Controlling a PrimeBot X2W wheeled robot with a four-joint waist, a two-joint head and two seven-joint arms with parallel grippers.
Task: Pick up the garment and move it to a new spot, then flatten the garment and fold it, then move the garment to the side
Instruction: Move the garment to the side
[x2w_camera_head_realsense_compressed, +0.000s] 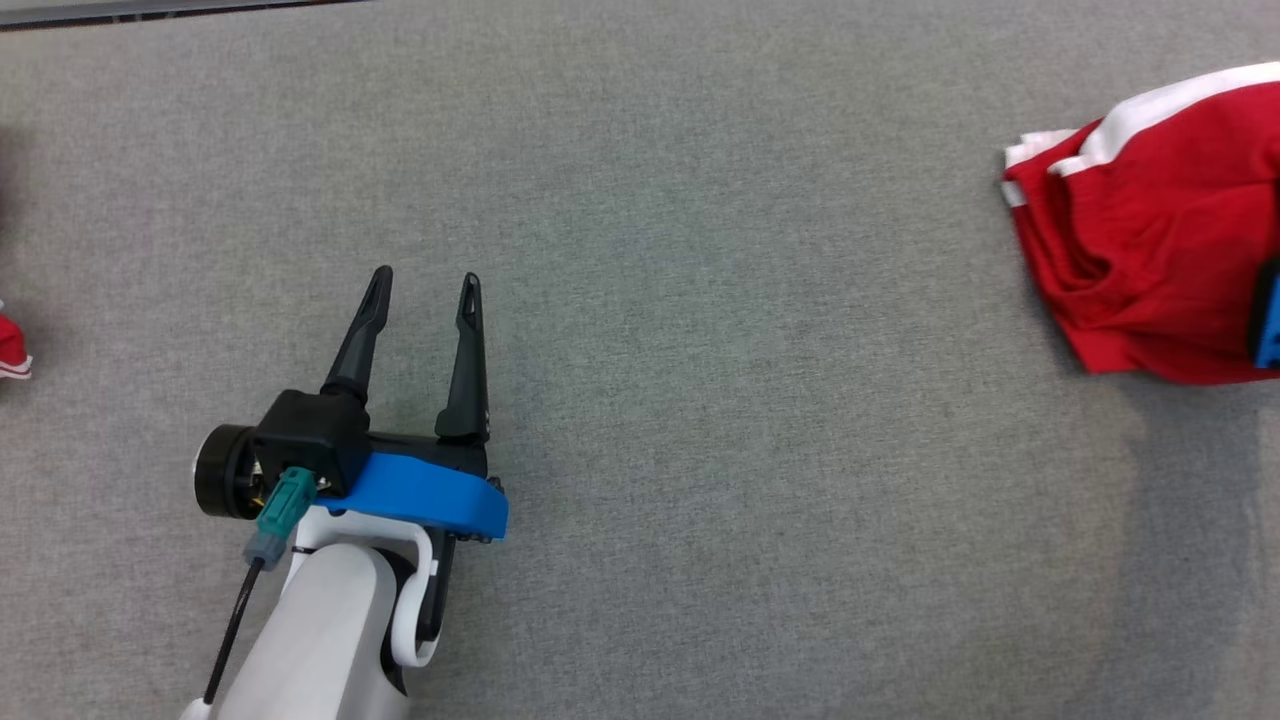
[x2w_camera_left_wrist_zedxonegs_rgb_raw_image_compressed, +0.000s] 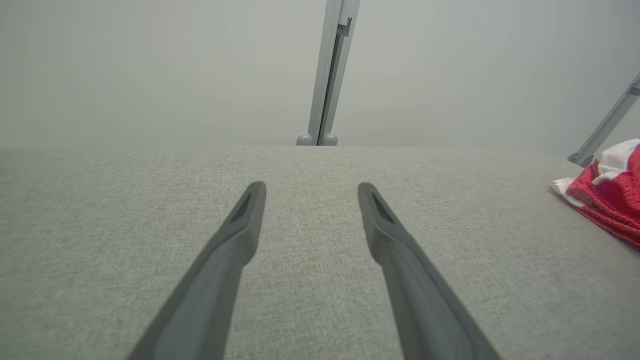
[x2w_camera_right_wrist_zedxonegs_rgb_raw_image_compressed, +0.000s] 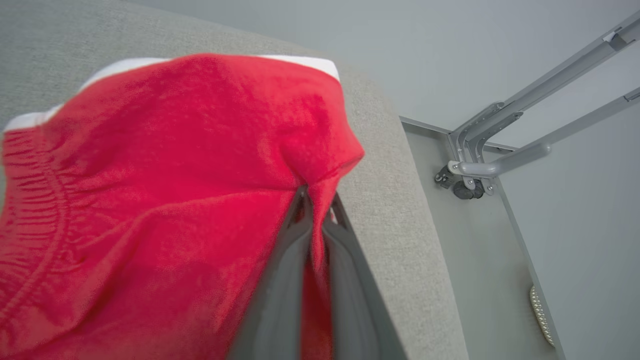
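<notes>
The red garment (x2w_camera_head_realsense_compressed: 1140, 250), white-trimmed with an elastic waistband, is lying in a folded, layered bundle at the far right of the grey table (x2w_camera_head_realsense_compressed: 700, 300), close to the table's right-hand edge in the right wrist view. The right gripper (x2w_camera_right_wrist_zedxonegs_rgb_raw_image_compressed: 317, 197) is pinching a fold of it, its two dark fingers (x2w_camera_right_wrist_zedxonegs_rgb_raw_image_compressed: 280, 280) pressed together with red cloth caught between them, so a carrying move seems to be beginning or ending. The left gripper (x2w_camera_head_realsense_compressed: 425, 290) is hovering low over bare table well apart from the garment, its fingers spread wide and gripping nothing. The cloth is looking folded and layered rather than laid out flat, so I am judging this as the last step, the move to the side. The head view is cutting off much of the bundle, though. On this reading, flattening and folding are already done. A small red and white scrap (x2w_camera_head_realsense_compressed: 10, 350) is peeking in at the table's left edge, too little of it showing to identify.
</notes>
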